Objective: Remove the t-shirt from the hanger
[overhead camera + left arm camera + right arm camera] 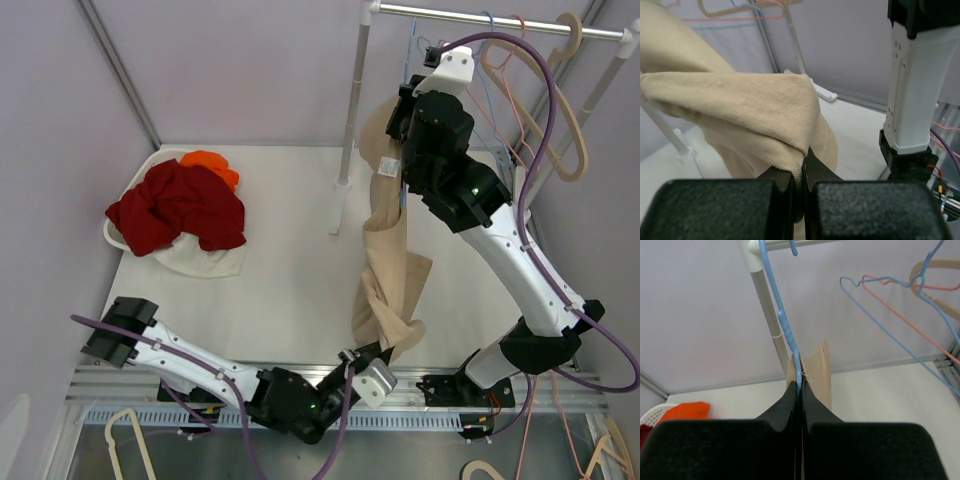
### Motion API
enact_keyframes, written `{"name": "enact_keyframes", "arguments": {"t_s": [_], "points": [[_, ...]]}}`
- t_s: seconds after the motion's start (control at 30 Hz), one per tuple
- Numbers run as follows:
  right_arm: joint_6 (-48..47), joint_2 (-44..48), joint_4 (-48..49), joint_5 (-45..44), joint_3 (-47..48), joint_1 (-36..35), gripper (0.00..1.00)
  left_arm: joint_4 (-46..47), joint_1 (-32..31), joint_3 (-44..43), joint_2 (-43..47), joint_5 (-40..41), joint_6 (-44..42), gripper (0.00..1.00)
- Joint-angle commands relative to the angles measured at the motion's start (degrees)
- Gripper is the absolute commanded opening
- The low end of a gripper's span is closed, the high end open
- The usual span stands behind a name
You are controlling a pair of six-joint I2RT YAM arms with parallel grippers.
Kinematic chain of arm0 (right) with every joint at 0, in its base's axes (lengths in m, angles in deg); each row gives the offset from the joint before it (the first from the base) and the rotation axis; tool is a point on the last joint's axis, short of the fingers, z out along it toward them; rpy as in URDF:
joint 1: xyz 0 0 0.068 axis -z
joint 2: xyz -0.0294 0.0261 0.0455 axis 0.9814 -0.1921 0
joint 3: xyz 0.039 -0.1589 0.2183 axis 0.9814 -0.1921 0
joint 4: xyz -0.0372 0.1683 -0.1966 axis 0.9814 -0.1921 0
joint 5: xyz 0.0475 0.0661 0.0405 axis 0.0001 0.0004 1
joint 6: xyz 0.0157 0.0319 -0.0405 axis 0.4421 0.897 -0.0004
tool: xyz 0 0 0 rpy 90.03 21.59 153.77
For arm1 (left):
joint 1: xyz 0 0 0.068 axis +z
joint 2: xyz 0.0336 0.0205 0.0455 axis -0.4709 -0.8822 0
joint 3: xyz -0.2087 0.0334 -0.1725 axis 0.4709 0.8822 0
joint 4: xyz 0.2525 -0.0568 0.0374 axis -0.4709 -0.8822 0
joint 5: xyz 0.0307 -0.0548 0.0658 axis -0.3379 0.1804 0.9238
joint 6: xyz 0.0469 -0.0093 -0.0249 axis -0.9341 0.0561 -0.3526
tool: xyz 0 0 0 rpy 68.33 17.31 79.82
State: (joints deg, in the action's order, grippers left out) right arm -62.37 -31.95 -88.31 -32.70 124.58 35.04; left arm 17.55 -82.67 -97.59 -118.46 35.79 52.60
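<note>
Two pinches, left gripper (799,176) on t-shirt (740,107); right gripper (799,390) on hanger (783,322)

Pinching the lowest folds of the beige t-shirt (385,270) with the left end effector (368,357), high over the near edge of the white table (290,290). Clamped at the garment's top with the right end effector (397,125), on the blue hanger (406,62) just under the metal rail (500,14). Farther right along that rail: a wooden hanger (572,110) plus thin pink and blue wire ones. At the table's far left: a white basket (112,238) heaped with red cloth (180,205), orange cloth (212,165) and white cloth (210,260).
</note>
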Motion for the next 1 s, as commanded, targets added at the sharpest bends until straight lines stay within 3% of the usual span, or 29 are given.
{"name": "enact_keyframes", "arguments": {"t_s": [0.0, 0.13, 0.2, 0.33, 0.43, 0.53, 0.6, 0.73, 0.9, 0.97], "points": [[5.4, 0.5, 1.0, 3.7, 4.9, 2.5, 0.0, -3.1, 1.6, 1.4, -3.5, -9.0, 12.5, 0.01], [8.8, 4.2, -5.1, 5.0, 4.6, -0.2, 0.0, -18.7, 15.9, 1.0, 1.5, -20.3, 27.4, 0.01], [11.9, 5.8, -10.8, 6.3, 4.6, -1.2, 0.0, -21.7, 24.9, -1.1, 3.1, -23.4, 30.6, 0.01], [16.0, 10.2, -19.1, 12.3, 2.9, -1.4, 0.0, -42.8, 39.9, -16.6, -0.2, -25.0, 36.4, 0.01], [16.2, 11.5, -26.2, 15.8, 3.6, -1.5, 0.0, -55.1, 46.8, -27.2, -4.4, -28.1, 40.9, 0.01], [13.5, 12.8, -27.5, 16.1, 3.5, -1.5, 0.0, -60.0, 50.9, -32.8, -6.0, -30.9, 44.6, 0.01], [10.4, 15.0, -23.4, 14.2, 0.7, -1.5, 0.0, -63.4, 51.5, -34.4, -5.7, -30.8, 45.9, 0.01], [-0.8, 17.3, -7.4, 11.7, -5.5, -1.0, 0.0, -68.3, 52.0, -39.0, -2.2, -31.1, 45.7, 0.01], [-3.7, 10.8, -6.2, 18.6, 2.3, 6.3, 0.0, -75.9, 57.3, -51.0, -0.4, -32.1, 40.7, 0.01], [-5.3, 8.4, -3.0, 20.2, 3.0, 7.1, 0.0, -76.5, 63.3, -58.8, -1.4, -36.3, 37.5, 0.03]]}}
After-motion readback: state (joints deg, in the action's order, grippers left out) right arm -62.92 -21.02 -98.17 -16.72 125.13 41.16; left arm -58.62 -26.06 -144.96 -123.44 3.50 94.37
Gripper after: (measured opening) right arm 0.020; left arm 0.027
